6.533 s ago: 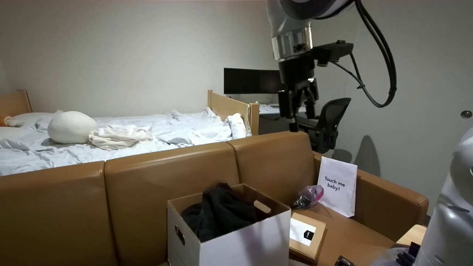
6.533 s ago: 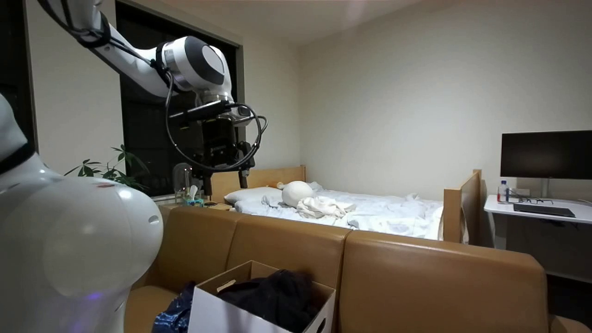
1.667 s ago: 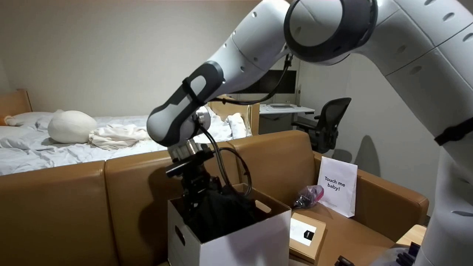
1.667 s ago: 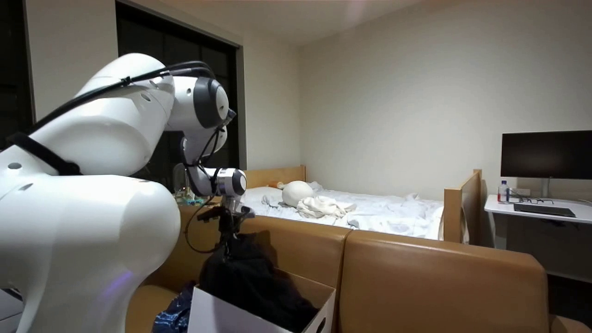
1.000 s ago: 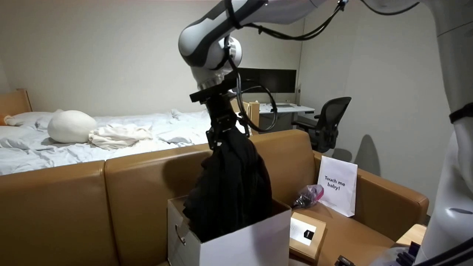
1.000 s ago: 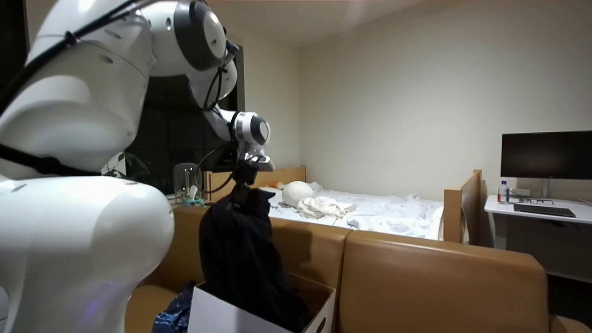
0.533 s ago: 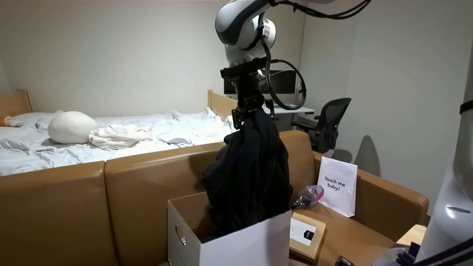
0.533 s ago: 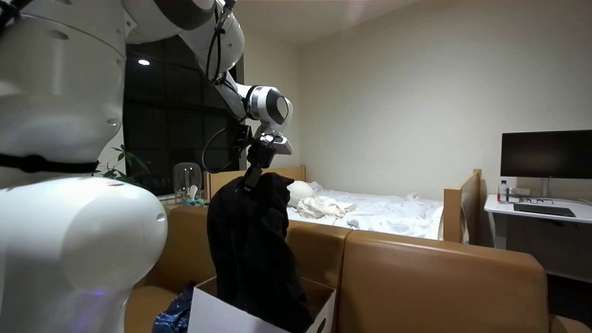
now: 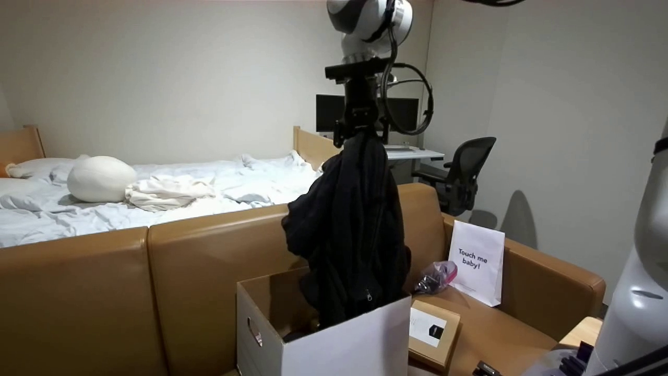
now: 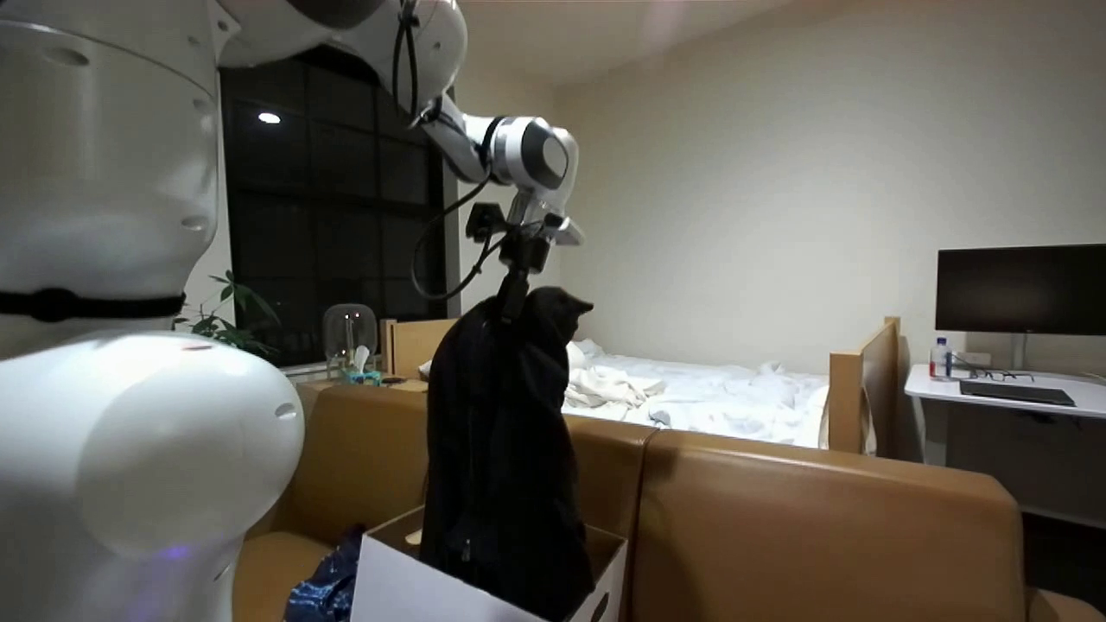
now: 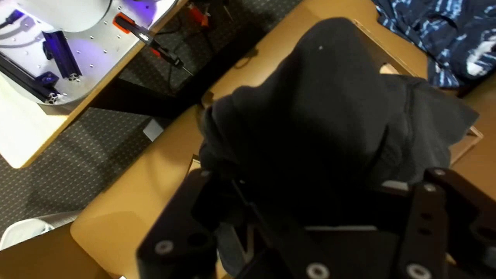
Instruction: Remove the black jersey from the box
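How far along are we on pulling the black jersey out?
Looks done: the grasp, with the claw closed on the black jersey. In hand: the lift, with much of it hanging above the box. Left: likely raising it clear, since its lowest part drops behind the box's near walls in both exterior views.

Black jersey (image 9: 355, 224) partly in box (image 9: 347, 342)

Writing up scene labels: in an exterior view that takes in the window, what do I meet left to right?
Green plant → clear dome → black jersey → wooden bed end → bottle → monitor. Left out: the box, which overlaps the jersey.
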You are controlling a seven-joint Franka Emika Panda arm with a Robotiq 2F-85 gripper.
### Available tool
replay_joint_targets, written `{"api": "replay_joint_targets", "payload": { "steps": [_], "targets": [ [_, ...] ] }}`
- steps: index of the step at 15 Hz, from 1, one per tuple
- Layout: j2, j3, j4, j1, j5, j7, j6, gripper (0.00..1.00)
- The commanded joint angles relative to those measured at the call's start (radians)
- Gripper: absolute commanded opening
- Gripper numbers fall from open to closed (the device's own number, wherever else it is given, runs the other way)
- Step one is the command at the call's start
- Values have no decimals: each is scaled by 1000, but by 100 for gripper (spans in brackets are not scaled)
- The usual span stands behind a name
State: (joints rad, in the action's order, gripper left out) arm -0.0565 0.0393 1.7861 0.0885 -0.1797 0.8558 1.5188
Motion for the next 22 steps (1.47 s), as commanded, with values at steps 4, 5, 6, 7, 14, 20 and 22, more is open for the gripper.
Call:
{"api": "replay_joint_targets", "payload": {
  "steps": [4,5,6,7,14,20,22],
  "targets": [
    [198,99,-13,-174,-97,1,-29,0],
    [214,124,-23,-204,-110,1,-37,0],
    [225,148,-38,-232,-119,1,-44,1],
    [229,175,-57,-261,-130,1,-52,0],
    [218,287,-141,-377,-178,-11,-68,0],
    [90,336,-349,-403,-296,38,-52,1],
    [43,363,-440,-424,-368,75,-59,1]
  ]
}}
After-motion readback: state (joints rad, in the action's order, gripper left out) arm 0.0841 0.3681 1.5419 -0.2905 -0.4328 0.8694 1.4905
